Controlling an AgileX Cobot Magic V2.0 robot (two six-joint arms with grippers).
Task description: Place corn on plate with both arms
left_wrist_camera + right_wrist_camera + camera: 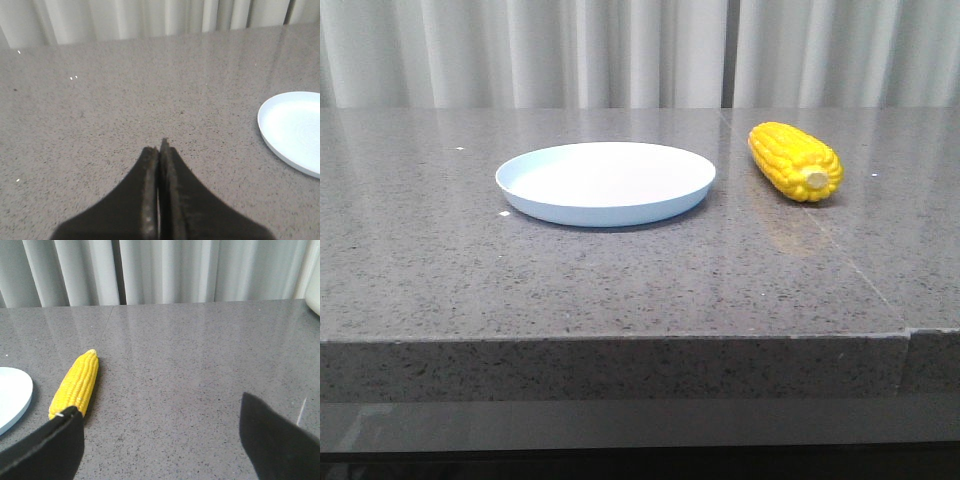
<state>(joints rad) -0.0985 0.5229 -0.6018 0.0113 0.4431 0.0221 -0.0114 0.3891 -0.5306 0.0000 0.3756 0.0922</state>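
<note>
The corn (796,161) lies on the table right of the plate (605,181), its pale stub end toward the front. No arm shows in the front view. In the left wrist view my left gripper (160,147) is shut and empty over bare table, with the plate's rim (267,135) off to one side. In the right wrist view my right gripper (159,407) is wide open and empty; the corn (77,383) lies just beyond one fingertip (67,415), and the plate's edge (20,405) shows past it.
The grey speckled stone table (620,280) has a seam (850,262) running from front to back below the corn, and its front edge is near the camera. Pale curtains (640,50) hang behind the table.
</note>
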